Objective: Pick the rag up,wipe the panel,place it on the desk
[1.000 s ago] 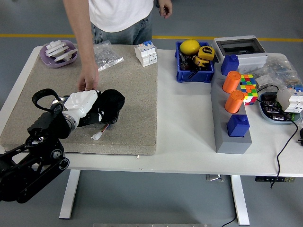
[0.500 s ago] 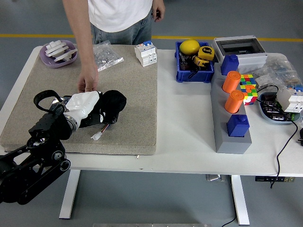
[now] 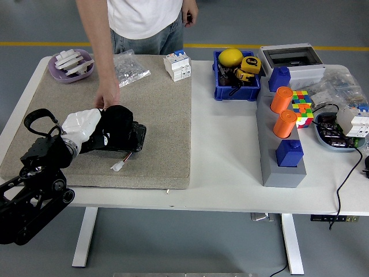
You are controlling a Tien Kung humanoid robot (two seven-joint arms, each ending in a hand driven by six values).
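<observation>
One black rag [image 3: 118,118] lies bunched over the dark panel [image 3: 128,140] on the beige mat [image 3: 164,109], clutched by the left hand [image 3: 86,128]. A person's hand [image 3: 108,99] steadies the panel's far edge. Wiping appears underway; next, strokes across the panel.

A workshop: grey floor with yellow line [image 3: 288,46], parts bin [image 3: 236,78] on the table [image 3: 225,167].
</observation>
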